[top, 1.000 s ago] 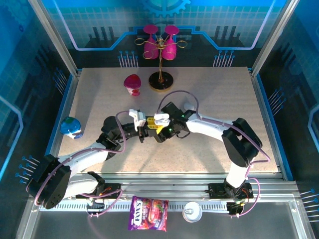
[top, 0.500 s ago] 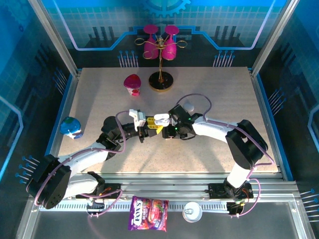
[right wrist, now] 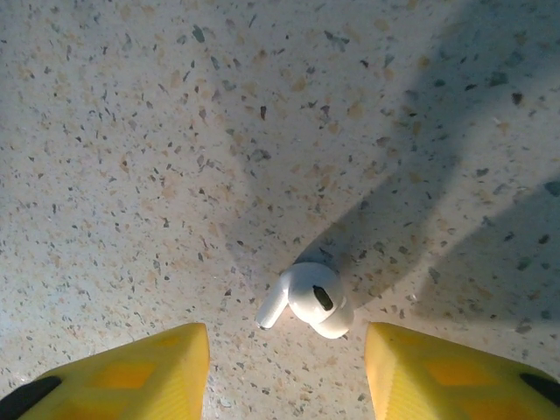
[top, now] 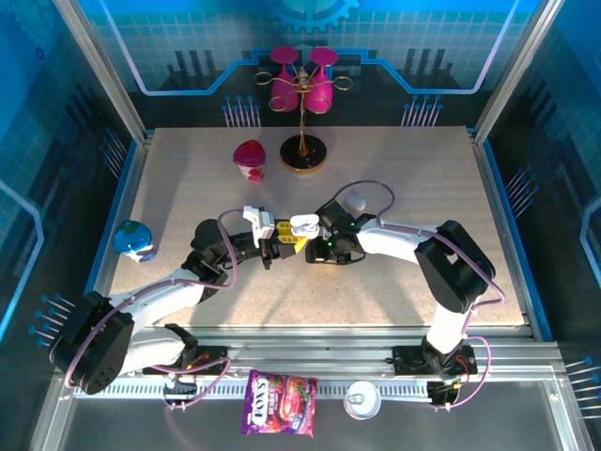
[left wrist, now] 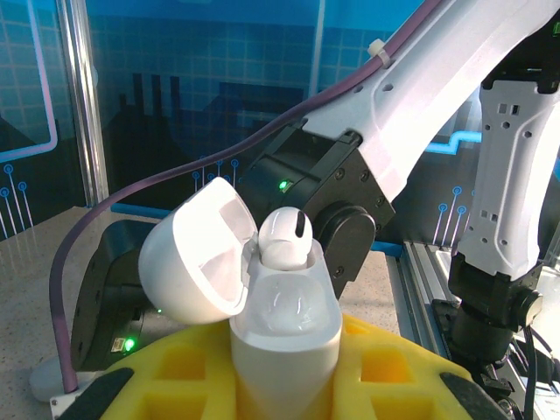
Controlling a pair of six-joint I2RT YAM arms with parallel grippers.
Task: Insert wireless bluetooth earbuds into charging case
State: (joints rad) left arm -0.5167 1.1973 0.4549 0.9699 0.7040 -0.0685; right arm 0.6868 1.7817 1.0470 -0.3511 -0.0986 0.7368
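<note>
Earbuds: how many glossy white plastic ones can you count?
2. The seated earbud sits in the open white charging case; the loose earbud lies on the speckled table. Others may be hidden.

This is a robotics lab cell, a boxed-in test bench rather than a lived-in room. Metal frame posts (top: 100, 70) hold blue wall panels (top: 188, 38) printed with gears and circuit lines. A left arm (top: 160, 299) and a right arm (top: 399, 240) are bolted to a slotted rail (top: 319, 362) at the edge of a speckled table (top: 413, 169). Odd props sit about: pink glasses on a stand (top: 302, 89) and a candy bag (top: 280, 404).
</note>
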